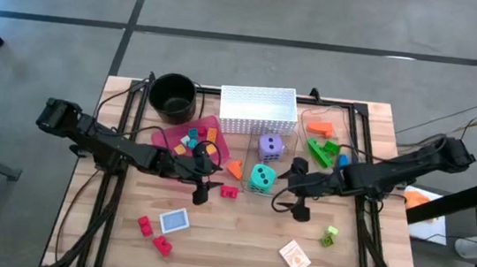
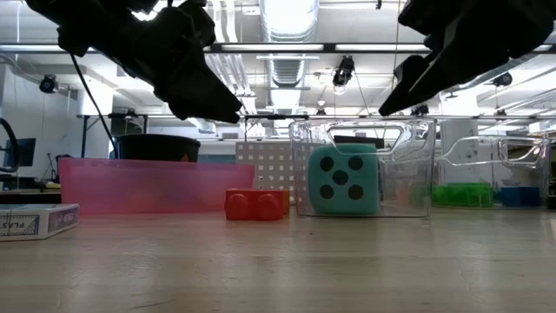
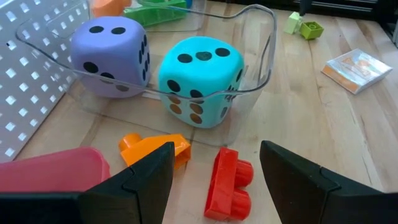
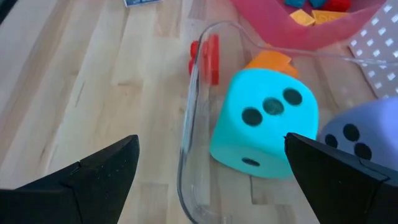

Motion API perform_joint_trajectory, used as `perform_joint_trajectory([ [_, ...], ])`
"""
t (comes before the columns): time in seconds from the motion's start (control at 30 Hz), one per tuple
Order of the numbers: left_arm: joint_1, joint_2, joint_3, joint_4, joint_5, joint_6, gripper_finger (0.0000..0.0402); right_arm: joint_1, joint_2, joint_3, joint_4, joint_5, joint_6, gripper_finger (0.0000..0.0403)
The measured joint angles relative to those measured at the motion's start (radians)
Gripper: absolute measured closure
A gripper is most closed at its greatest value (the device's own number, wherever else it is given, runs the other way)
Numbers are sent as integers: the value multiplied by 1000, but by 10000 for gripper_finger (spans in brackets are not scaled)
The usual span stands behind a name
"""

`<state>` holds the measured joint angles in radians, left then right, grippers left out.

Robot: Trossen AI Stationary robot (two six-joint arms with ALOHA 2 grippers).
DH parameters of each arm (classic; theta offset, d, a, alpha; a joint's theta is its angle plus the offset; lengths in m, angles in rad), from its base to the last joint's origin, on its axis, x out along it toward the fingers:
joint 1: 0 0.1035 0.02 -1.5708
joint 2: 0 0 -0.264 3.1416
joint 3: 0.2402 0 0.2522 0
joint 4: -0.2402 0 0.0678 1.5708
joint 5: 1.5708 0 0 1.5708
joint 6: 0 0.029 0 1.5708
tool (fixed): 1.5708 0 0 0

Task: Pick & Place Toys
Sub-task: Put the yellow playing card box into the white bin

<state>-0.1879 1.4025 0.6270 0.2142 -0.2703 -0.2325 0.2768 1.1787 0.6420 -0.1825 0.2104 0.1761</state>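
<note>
A clear bin (image 1: 255, 187) in the table's middle holds a teal die (image 3: 199, 81) and a purple die (image 3: 111, 55). Just outside its near-left wall, a red brick (image 3: 229, 183) and an orange brick (image 3: 155, 148) lie on the wood. My left gripper (image 3: 214, 180) hovers open above the red brick, its fingers on either side of it in the wrist view, clear of the table (image 2: 228, 111). My right gripper (image 4: 211, 171) hangs open above the bin's near wall, beside the teal die (image 4: 264, 121), raised as well (image 2: 388, 106).
A pink tray (image 1: 167, 139) with small bricks, a white perforated basket (image 1: 259, 109) and a black pot (image 1: 173, 94) stand at the back. A second clear bin (image 1: 322, 138) holds green and orange pieces. Red bricks (image 1: 152, 234), a blue card (image 1: 174, 221), an orange card (image 1: 295, 257) and a green brick (image 1: 329, 236) lie nearer the front.
</note>
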Motion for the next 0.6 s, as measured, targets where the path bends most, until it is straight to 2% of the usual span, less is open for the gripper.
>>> perform_joint_trajectory([
  [0.13,0,0,0,0,0,-1,159,0,28,38,-14,-10,-1,5],
  [0.23,0,0,0,-1,0,-1,159,0,27,85,-103,-90,14,5],
  [0.4,0,0,0,-2,0,-1,159,33,24,124,-231,-257,147,5],
  [0.6,1,0,0,-4,0,-3,159,142,24,123,-233,-263,361,5],
])
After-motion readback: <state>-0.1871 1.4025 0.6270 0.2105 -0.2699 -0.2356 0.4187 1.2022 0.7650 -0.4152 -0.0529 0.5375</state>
